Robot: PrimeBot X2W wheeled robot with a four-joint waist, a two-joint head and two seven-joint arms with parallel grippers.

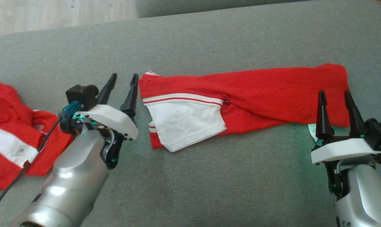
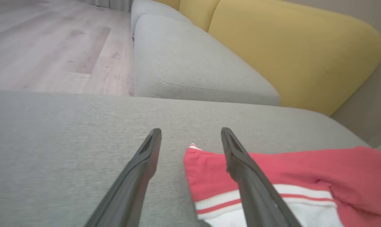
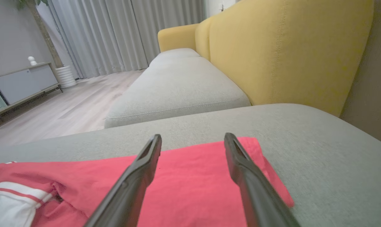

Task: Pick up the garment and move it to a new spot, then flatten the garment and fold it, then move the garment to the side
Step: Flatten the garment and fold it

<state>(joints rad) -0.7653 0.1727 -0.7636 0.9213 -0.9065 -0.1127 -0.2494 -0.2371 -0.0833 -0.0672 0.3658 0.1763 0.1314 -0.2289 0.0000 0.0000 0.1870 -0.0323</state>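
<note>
1. The garment [image 1: 256, 85], red with a white striped panel, is lying as a long flat band across the grey sofa cushion [image 1: 209, 47], running left to right in the head view.
2. The left gripper [image 1: 124, 76] is sitting at the band's left end with its fingers spread wide and gripping nothing. In the left wrist view [image 2: 191, 130] the garment's corner [image 2: 209, 170] is lying under and between the fingers, loose on the cushion.
3. The right gripper [image 1: 334, 93] is hovering at the right end, fingers also spread wide and empty. In the right wrist view [image 3: 193, 135] the red cloth [image 3: 190, 183] is showing flat beneath them.
4. A second red-and-white garment [image 1: 10, 126] is lying crumpled at the far left, well apart from the band and partly behind the left arm.
5. My read on progress: the relocating and flattening are looking done, and the narrow band shape suggests the lengthwise folds are in.
6. Steps that I'm judging as remaining:
   - the end-to-end fold, since the band is lying at full length
   - the move to the side
7. Both grippers are sitting at opposite ends, which suits a regrasp for the cross fold. One risk is the white panel slipping out when an end lifts.
</note>
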